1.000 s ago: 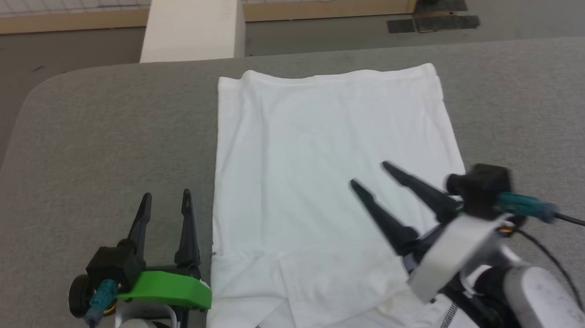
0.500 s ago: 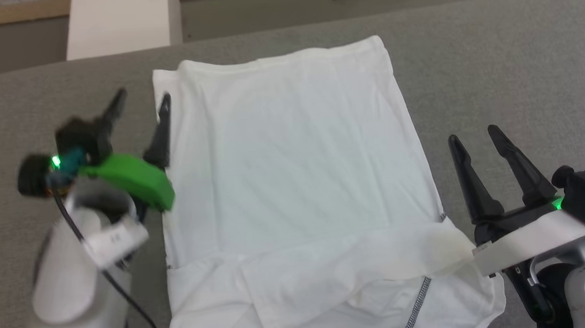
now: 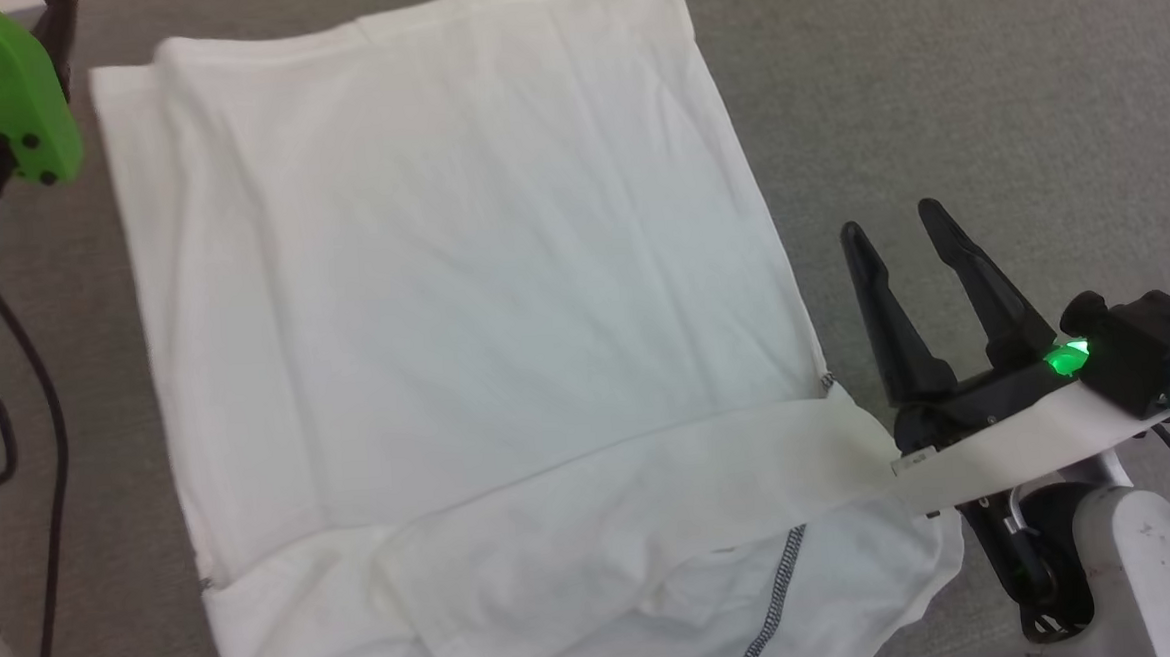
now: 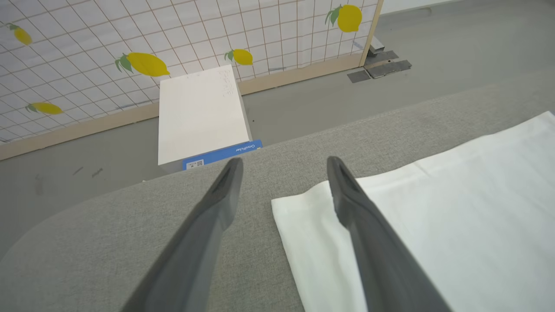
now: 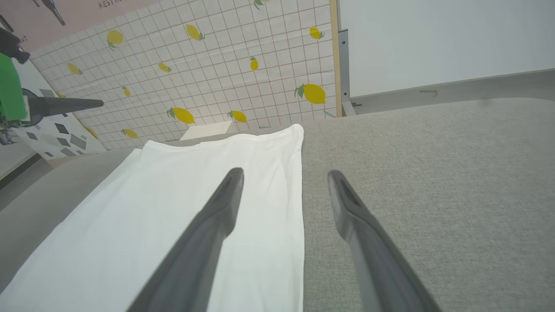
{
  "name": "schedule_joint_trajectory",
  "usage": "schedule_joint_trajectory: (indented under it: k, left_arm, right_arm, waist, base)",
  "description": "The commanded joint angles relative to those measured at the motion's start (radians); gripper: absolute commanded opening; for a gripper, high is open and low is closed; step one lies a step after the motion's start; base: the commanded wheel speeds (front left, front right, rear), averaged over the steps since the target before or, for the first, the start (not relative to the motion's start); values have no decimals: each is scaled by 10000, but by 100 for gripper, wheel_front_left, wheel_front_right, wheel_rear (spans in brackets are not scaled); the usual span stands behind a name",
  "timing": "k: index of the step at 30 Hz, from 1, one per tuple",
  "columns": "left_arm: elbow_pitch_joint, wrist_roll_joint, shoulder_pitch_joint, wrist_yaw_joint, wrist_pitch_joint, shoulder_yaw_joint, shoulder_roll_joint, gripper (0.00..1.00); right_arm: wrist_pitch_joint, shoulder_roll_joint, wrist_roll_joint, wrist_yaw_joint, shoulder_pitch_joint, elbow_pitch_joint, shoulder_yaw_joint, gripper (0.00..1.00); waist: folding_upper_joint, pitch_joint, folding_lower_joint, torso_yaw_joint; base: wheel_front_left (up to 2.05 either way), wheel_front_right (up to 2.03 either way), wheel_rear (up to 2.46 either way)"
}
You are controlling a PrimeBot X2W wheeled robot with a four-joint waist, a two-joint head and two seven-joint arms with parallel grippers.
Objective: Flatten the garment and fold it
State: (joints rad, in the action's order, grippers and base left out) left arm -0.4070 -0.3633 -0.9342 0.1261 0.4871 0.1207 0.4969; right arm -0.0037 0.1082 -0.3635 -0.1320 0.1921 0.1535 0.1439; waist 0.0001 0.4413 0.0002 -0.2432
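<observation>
On grey table [image 3: 982, 77]: one white long-sleeved shirt [image 3: 464, 305], sleeve laid across body. Two claws, left gripper [image 4: 285, 161] and right gripper [image 3: 892, 222], both released, empty. One white box [image 4: 199, 115] beyond table.

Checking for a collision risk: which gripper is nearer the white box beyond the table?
Left. The left gripper hovers at the garment's far left corner, facing the white box; the right gripper is beside the garment's right edge, farther back.
</observation>
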Motion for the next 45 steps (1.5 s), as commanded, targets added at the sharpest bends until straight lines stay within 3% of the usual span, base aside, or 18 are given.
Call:
schedule_joint_trajectory:
  k: [1, 11, 20, 21, 22, 23, 29, 35, 39, 45]
  left_arm:
    - [-97, -115, -249, -122, 395, -12, 132, 100]
    - [-225, 266, -300, -1589, 3087, -39, 627, 100]
    - [452, 572, 168, -2413, 4347, 29, 937, 100]
    - [592, 631, 213, -2425, 4317, 55, 1003, 80]
    - [710, 674, 256, -2456, 4245, 53, 1054, 18]
    - [795, 713, 291, -2462, 4177, 66, 1093, 0]
    - [1086, 976, 305, -2430, 2948, 121, 1233, 0]
    - [753, 761, 174, -2198, 2327, 295, 869, 0]
    - [528, 646, -60, -1978, 2214, 519, 610, 0]
    - [380, 554, -576, -1698, 1968, 894, 143, 0]
  right_arm:
    - [-162, -33, -63, 13, 205, -67, 48, 100]
    - [-501, -96, -126, 13, 644, -439, 445, 100]
    - [-477, 39, -245, 13, 808, -523, 650, 100]
    - [-465, 49, -249, 13, 822, -515, 653, 100]
    - [-457, 52, -258, 13, 834, -506, 652, 100]
    - [-452, 55, -261, 13, 843, -500, 647, 100]
    - [-217, 213, -181, 13, 1153, -440, 577, 100]
    - [480, 689, -289, 13, 2763, -608, 860, 100]
    - [1368, 820, -497, 13, 4622, -1737, 943, 100]
    - [3039, 588, -606, 13, 7636, -4564, 689, 100]
  waist:
    - [-1, 975, -2, -861]
    - [-1, 1453, -2, -1159]
    - [-1, 1575, -2, -1166]
    - [-1, 1578, -2, -1171]
    - [-1, 1582, -2, -1175]
    - [-1, 1587, -2, -1174]
    - [-1, 1608, -2, -1052]
    - [-1, 1608, -2, -747]
    - [-1, 1712, -2, -409]
    - [-1, 2051, -2, 278]
  base:
    - [0, 0, 0]
    - [0, 0, 0]
    - [0, 0, 0]
    - [0, 0, 0]
    - [0, 0, 0]
    - [0, 0, 0]
    - [0, 0, 0]
    - [0, 0, 0]
    - [0, 0, 0]
    - [0, 0, 0]
